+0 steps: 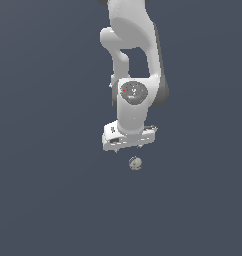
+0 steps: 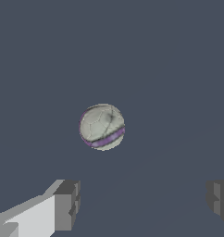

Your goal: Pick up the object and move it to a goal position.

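Arm poised above the ball before the grasp.
The ball (image 2: 102, 127) lies on the tabletop (image 1: 43, 200), not between the spread, empty fingers (image 2: 67, 203). Risk: descending off-centre, one finger could nudge the round ball and roll it away.

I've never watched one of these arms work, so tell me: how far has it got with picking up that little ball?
Early stage. Done: the arm has brought its gripper close to the ball. In hand: lining up; the fingers stand wide apart, and the ball lies free beyond them. Left: closing on it, lifting, and carrying it to the goal, which isn't visible.
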Motion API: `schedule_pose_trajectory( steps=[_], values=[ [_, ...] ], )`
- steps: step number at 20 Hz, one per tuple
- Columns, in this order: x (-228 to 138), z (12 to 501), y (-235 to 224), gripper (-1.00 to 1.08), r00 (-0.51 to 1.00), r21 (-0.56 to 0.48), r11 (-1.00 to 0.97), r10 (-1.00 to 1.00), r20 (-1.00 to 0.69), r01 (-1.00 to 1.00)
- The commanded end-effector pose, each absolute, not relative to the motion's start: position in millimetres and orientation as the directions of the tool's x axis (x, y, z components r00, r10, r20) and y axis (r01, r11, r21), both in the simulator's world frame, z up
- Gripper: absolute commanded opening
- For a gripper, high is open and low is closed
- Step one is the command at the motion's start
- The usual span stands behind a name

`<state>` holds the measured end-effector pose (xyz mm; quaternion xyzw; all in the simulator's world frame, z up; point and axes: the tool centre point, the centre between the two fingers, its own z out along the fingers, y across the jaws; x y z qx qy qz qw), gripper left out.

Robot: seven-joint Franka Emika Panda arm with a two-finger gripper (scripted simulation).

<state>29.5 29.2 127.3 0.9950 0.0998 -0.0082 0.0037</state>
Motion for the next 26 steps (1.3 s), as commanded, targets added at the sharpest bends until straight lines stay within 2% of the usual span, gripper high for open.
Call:
schedule_pose_trajectory(
  steps=[1, 10, 18, 26],
  values=[
    [38.3, 114.7, 41.4, 1.0, 0.965, 0.005, -0.965, 0.261, -0.013, 0.261],
    [54.4, 88.4, 66.7, 1.0, 0.925, 0.0, -0.925, 0.38, -0.001, 0.38],
    [54.4, 81.3, 67.8, 1.0, 0.923, 0.0, -0.923, 0.384, -0.001, 0.384],
    [53.8, 43.7, 68.2, 1.0, 0.922, 0.0, -0.922, 0.387, 0.0, 0.387]
  ],
)
